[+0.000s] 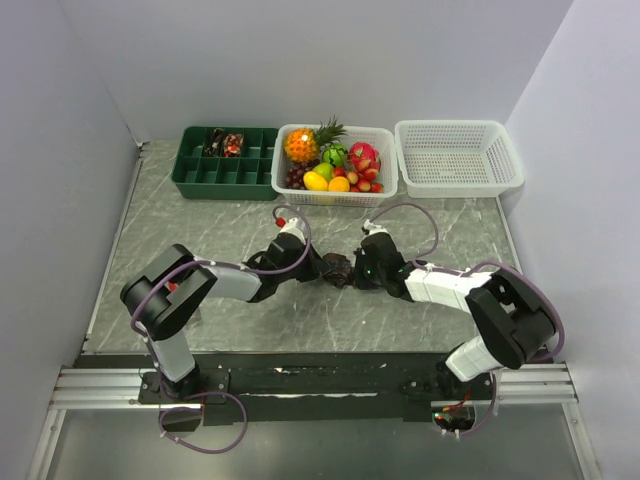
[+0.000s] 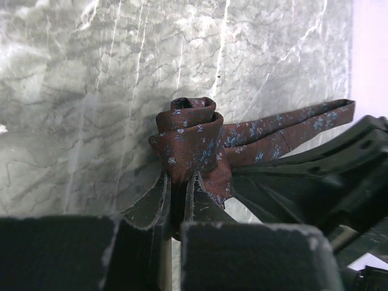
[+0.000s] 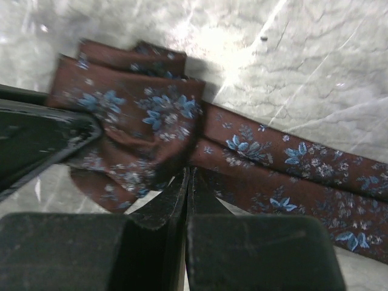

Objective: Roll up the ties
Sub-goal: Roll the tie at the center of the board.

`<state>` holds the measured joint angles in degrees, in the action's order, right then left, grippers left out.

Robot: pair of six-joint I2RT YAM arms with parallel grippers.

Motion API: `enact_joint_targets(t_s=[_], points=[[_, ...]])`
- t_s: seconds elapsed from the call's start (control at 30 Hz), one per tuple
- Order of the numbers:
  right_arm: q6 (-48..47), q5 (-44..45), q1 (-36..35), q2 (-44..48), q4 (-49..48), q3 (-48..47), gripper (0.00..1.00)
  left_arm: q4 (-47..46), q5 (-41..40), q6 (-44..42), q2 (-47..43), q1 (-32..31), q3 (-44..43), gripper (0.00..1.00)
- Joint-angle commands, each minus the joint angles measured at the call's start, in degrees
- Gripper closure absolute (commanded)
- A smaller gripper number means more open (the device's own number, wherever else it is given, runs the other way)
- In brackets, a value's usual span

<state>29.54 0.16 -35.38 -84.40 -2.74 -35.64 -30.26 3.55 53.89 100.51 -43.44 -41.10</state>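
left pincer (image 2: 179, 189) clamping tie (image 2: 193, 136), right pincer (image 3: 187, 179) closed

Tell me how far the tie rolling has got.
Done: two dark rolls seemingly sit in the green tray. In hand: the left gripper is shut on the tie, coiled at one end; the right gripper is shut against it. Remaining: its tail lies flat, unrolled, and the coil is not yet in the tray.

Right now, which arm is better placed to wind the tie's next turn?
Left, probably: the left hand pinches the coiled tie. The right hand is shut by its loose tail, with no grip I can confirm.
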Motion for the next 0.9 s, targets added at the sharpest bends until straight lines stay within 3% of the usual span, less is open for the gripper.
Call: enact_joint_targets(t_s=[0.0,0.4,0.87], points=[[0.0,-1.3,0.0,-1.9,-1.9,-2.8,1.00,4.0,-1.5,-4.1,-2.0,-0.2,-2.7,0.99],[-0.4,-0.3,0.0,-2.2,-0.8,-5.2,1.00,10.3,-3.3,-7.8,-2.2,-0.3,-5.6,0.99],[-0.9,2.6,0.0,-6.0,-0.4,-7.5,1.00,10.5,-3.4,-8.2,-2.5,-0.6,-6.0,0.99]])
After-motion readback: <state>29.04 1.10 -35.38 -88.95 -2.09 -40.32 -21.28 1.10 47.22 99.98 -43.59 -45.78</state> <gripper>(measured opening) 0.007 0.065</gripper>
